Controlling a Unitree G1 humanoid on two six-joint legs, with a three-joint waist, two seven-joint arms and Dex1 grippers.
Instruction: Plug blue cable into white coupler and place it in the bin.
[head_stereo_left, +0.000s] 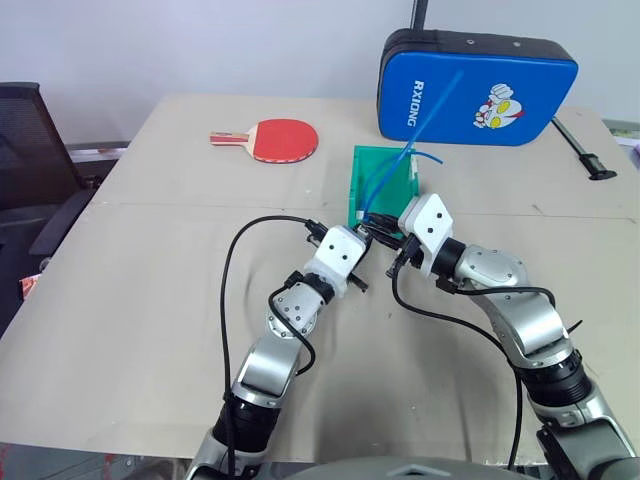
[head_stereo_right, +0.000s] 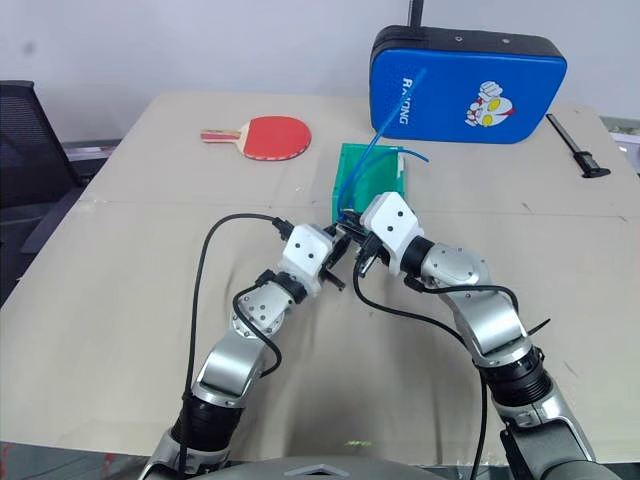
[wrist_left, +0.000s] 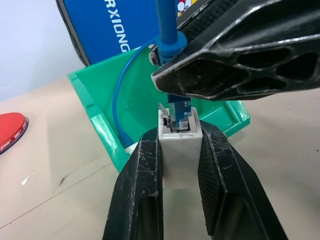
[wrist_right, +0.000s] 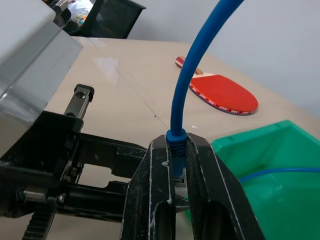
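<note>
The left gripper (wrist_left: 180, 150) pinches the white coupler (wrist_left: 179, 142) between its two black fingers, socket facing away from the wrist. The right gripper (wrist_right: 175, 165) is pressed tight on the blue cable (wrist_right: 186, 85) just behind its clear plug (wrist_left: 181, 116), which sits at the coupler's socket mouth. The cable arcs up from the right gripper. The bin (head_stereo_left: 378, 170) stands just beyond both grippers, holding a second blue cable (wrist_left: 120, 95).

office-like room: black office chair (head_stereo_left: 30, 170) beside a cardboard-covered table (head_stereo_left: 150, 300), plain wall.
</note>
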